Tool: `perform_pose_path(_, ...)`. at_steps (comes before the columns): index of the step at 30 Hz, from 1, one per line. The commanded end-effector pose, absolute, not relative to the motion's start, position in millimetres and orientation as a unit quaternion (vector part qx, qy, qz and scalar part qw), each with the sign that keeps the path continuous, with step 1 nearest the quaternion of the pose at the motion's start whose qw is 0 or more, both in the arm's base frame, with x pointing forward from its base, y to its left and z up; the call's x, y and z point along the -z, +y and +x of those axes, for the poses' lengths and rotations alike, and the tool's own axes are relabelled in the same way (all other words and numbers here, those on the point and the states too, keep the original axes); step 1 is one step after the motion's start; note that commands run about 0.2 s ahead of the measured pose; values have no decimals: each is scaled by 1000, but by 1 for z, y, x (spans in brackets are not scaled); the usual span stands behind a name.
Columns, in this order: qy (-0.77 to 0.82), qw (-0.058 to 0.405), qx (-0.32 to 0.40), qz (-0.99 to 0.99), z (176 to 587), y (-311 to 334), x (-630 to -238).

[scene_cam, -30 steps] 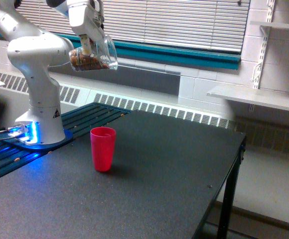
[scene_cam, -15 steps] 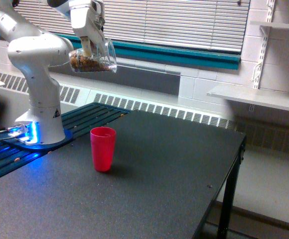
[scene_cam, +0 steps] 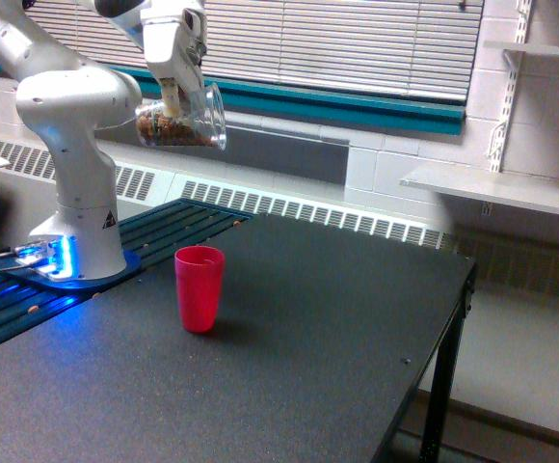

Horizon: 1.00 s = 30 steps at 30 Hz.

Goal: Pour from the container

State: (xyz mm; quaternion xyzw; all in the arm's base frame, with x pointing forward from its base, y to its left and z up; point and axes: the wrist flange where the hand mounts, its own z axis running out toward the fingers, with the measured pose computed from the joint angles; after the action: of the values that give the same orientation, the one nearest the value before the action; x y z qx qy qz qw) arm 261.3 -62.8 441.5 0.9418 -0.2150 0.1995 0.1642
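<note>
1. In the upper left of the frame, the white arm (scene_cam: 67,106) carries the tool (scene_cam: 172,96), which pinches the container (scene_cam: 181,123), a clear cup tipped on its side well above the bench (scene_cam: 308,328).
2. The tool's fingers are pressed against the cup near its closed end; the cup's open mouth faces the right of the frame and tilts slightly downward.
3. Small brown pieces (scene_cam: 169,130) lie heaped along the lower wall of the container, nearer its base than its rim.
4. Compared with half a second earlier, the container has shifted a little to the right and slightly lower in the frame, and the tool sits a touch further right as well.
5. Against the frame one second ago the same drift shows more plainly: the cup's mouth now reaches lower, and the brown pieces look spread somewhat thinner along the wall.
6. The red cup (scene_cam: 199,287) stands upright on the dark bench in the lower left part of the frame, unchanged across all three frames.
7. The container hangs high above the red cup and slightly left of it, well apart from it.
8. The arm's base (scene_cam: 85,253), with blue light at its foot, remains at the left edge of the bench.
</note>
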Motion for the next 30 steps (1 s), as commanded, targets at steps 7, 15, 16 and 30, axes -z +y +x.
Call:
perform_pose_path(7, -208, 180, -178, 945, 256, -59, -426)
perform_pose_path(15, -210, 185, -173, 944, 254, -59, -426)
perform_pose_path(16, -209, 185, -172, 945, 253, -59, -426)
perform_pose_path(30, -201, 196, -166, 945, 253, -60, -423)
